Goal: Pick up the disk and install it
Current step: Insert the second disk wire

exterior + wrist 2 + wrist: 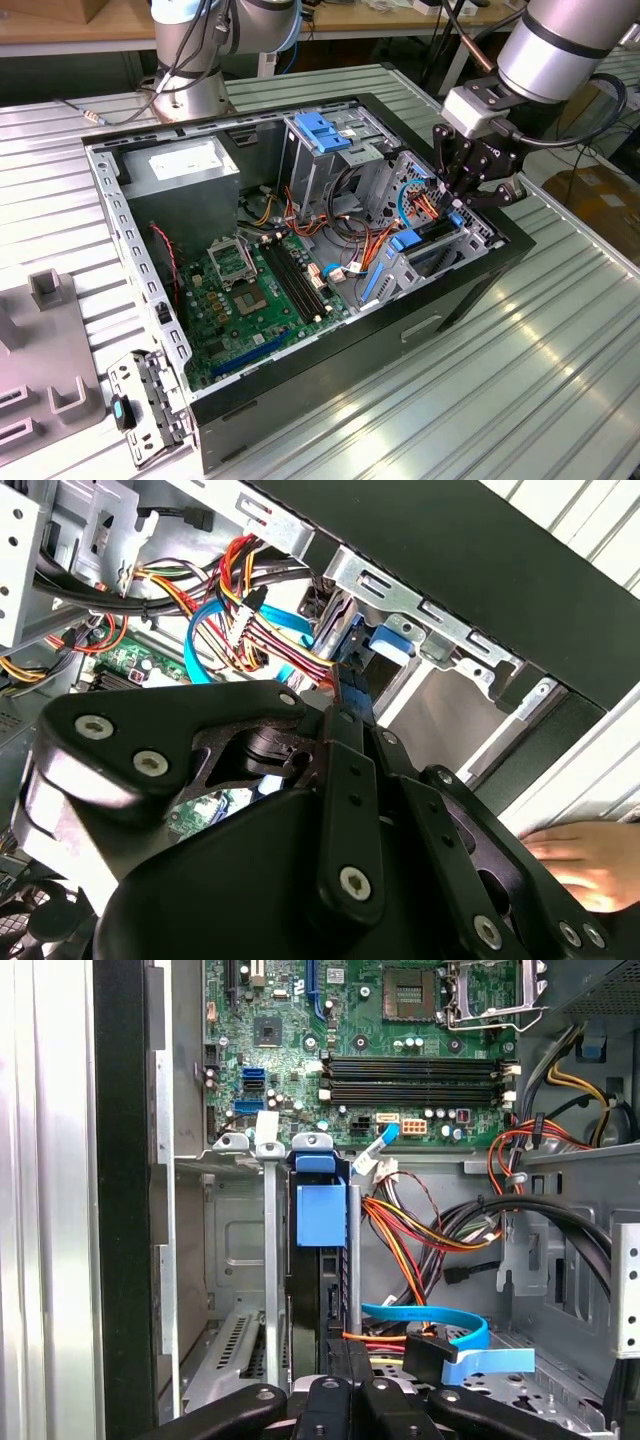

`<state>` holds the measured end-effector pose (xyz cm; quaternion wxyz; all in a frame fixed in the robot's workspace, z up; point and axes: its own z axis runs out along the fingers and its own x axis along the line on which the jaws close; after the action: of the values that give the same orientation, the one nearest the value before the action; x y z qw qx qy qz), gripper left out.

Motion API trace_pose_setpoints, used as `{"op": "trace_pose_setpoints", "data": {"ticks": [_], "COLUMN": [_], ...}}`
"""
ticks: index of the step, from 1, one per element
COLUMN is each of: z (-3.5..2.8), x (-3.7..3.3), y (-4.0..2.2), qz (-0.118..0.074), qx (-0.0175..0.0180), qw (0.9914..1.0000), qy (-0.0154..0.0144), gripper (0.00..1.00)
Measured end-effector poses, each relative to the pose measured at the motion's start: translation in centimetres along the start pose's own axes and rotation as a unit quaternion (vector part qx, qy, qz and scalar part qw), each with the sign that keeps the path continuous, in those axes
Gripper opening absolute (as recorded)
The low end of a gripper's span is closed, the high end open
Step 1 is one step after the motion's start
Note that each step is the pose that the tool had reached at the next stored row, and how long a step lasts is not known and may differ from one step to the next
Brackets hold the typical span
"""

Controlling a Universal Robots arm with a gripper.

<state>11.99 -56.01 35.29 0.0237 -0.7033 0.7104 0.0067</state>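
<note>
The disk stands on edge in a narrow slot of the drive bay at the front corner of the open computer case. Its blue plastic carrier faces the motherboard. In the exterior view the disk lies at the case's right end, directly under my gripper. My gripper reaches down into the bay and is shut on nothing, at the disk's end away from the motherboard. In the second wrist view the black fingers meet with nothing between them.
Bundled orange, red and blue cables crowd the bay beside the slot. The motherboard, a grey power-supply box and a cage with a blue latch fill the case. A second arm's base stands behind; a grey fixture sits at the exterior view's left.
</note>
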Motion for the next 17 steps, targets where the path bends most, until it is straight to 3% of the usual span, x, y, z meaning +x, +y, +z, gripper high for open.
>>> {"op": "trace_pose_setpoints", "data": {"ticks": [3, 4, 7, 12, 14, 17], "z": [0.00, -0.03, -0.51, -3.36, -3.36, -3.38], "x": [0.04, 0.06, 0.04, -0.09, -0.09, -0.13], "y": [0.85, 0.96, 1.04, 0.98, 0.99, 1.68], "qz": [0.000, 0.000, 0.000, 0.000, 0.000, 0.000], "qx": [0.0000, -0.0001, -0.0001, -0.0001, -0.0001, -0.0001], "qw": [1.00000, 0.99999, 0.99996, 0.99995, 0.99995, 0.99994], "qy": [-0.0011, -0.0054, -0.0085, -0.0099, -0.0101, -0.0109], "gripper": [0.11, 0.11, 0.11, 0.11, 0.11, 0.11]}}
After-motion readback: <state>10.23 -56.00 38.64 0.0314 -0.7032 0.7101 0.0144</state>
